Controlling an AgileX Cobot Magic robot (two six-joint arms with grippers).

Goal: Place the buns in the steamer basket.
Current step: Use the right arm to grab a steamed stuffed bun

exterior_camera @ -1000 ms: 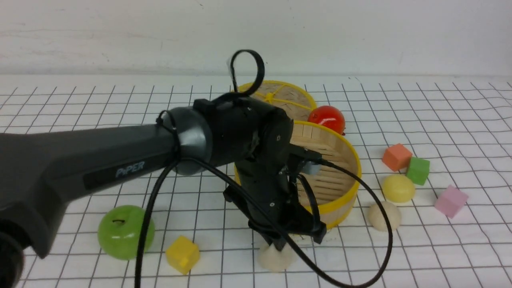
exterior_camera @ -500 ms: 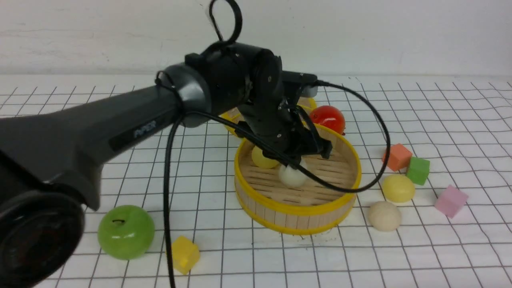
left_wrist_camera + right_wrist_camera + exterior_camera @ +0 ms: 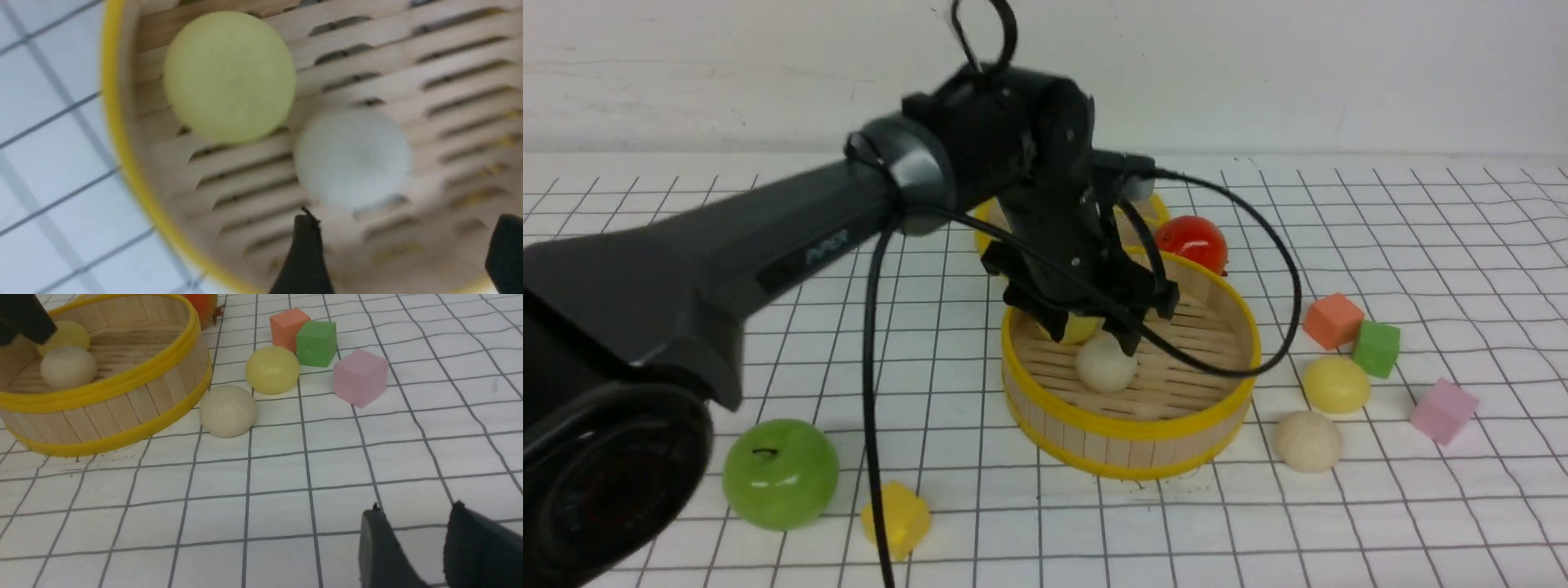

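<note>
Yellow-rimmed bamboo is forming the steamer basket [image 3: 1131, 445], which is occupying the centre of the front view and containing one yellow bun [image 3: 229, 77] and one cream bun [image 3: 353, 157]. Above them, my left gripper [image 3: 398, 245] is holding its fingers apart. Right of centre, another yellow bun [image 3: 1336, 385] and cream bun [image 3: 1307, 441] are resting on the tabletop [image 3: 1380, 506]. In the right wrist view, my right gripper [image 3: 416, 539] is keeping its fingertips separated.
</note>
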